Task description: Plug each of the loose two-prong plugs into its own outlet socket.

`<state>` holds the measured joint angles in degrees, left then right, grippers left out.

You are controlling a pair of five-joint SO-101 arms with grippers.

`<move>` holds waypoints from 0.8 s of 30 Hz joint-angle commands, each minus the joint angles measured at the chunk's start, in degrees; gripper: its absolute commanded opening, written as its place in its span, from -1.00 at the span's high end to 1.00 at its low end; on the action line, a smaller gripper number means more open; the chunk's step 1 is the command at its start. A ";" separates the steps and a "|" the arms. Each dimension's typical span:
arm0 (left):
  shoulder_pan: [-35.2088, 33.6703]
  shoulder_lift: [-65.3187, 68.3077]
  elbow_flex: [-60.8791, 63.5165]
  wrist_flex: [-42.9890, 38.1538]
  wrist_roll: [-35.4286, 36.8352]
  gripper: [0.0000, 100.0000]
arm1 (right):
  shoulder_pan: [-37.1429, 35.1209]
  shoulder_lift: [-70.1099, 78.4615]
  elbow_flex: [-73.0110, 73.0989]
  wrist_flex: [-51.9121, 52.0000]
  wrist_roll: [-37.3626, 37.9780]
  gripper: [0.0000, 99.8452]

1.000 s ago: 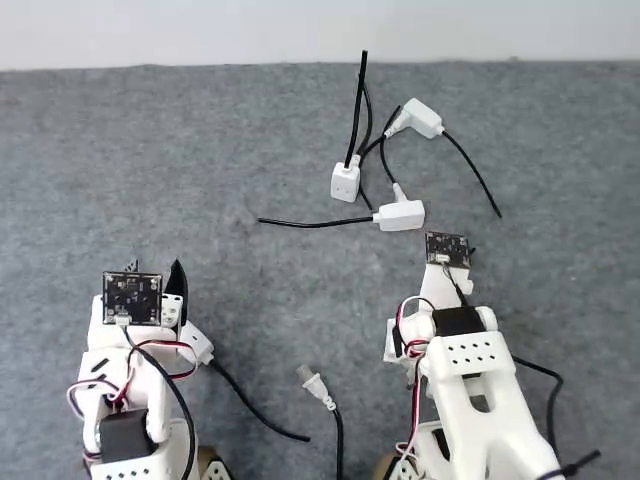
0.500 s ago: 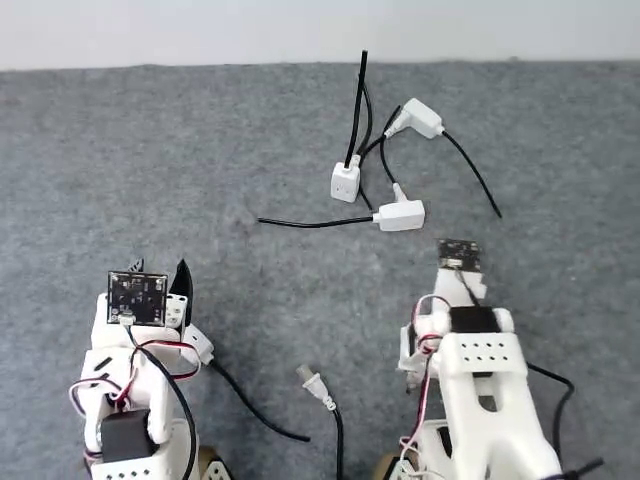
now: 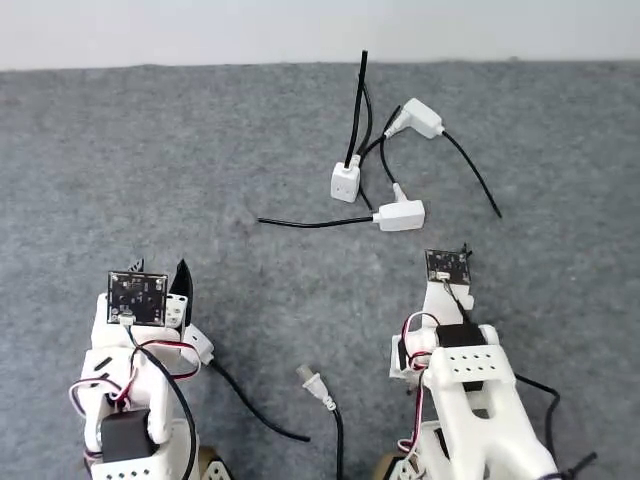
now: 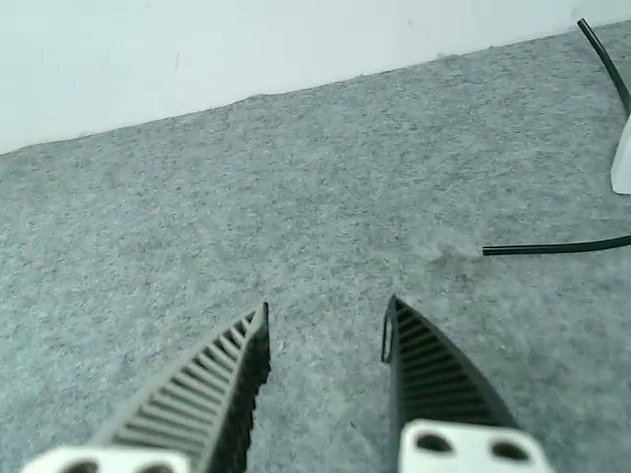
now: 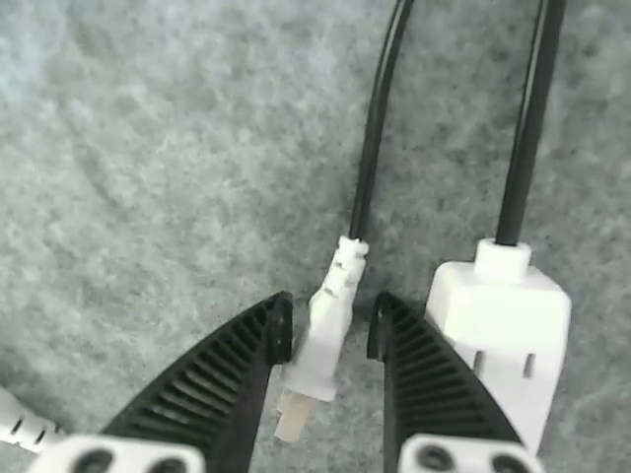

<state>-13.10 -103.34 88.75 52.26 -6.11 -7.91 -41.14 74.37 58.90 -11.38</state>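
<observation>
Right fingers (image 5: 242, 370): released, straddling a white plug (image 5: 320, 335) that lies on the desk (image 5: 148, 148), prongs pointing back toward the wrist. A socket (image 5: 503, 330) sits just outside one finger.

Left fingers (image 4: 222, 379): released above the desk. A black cord (image 4: 557, 247) lies well beyond the tips.

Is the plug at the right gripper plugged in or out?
Out. The plug lies with prongs bare beside the outlet socket, between the open fingers of the right gripper.
</observation>
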 commanded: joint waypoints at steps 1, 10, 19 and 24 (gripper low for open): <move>0.53 -0.97 -0.22 -1.76 0.62 0.64 | -0.04 0.75 0.26 -0.66 1.49 0.76; 0.53 -0.97 -0.22 -1.85 0.62 0.64 | 0.31 -0.04 -0.18 -2.77 1.85 0.99; 0.53 -0.97 -0.22 -1.85 0.62 0.64 | 0.31 0.04 -12.48 2.24 41.05 0.98; 0.88 -0.97 -0.22 -1.85 -1.14 0.64 | 2.33 0.04 -26.02 6.20 49.32 0.98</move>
<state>-12.84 -103.34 88.75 52.26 -6.11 -7.56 -41.14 60.66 62.95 31.78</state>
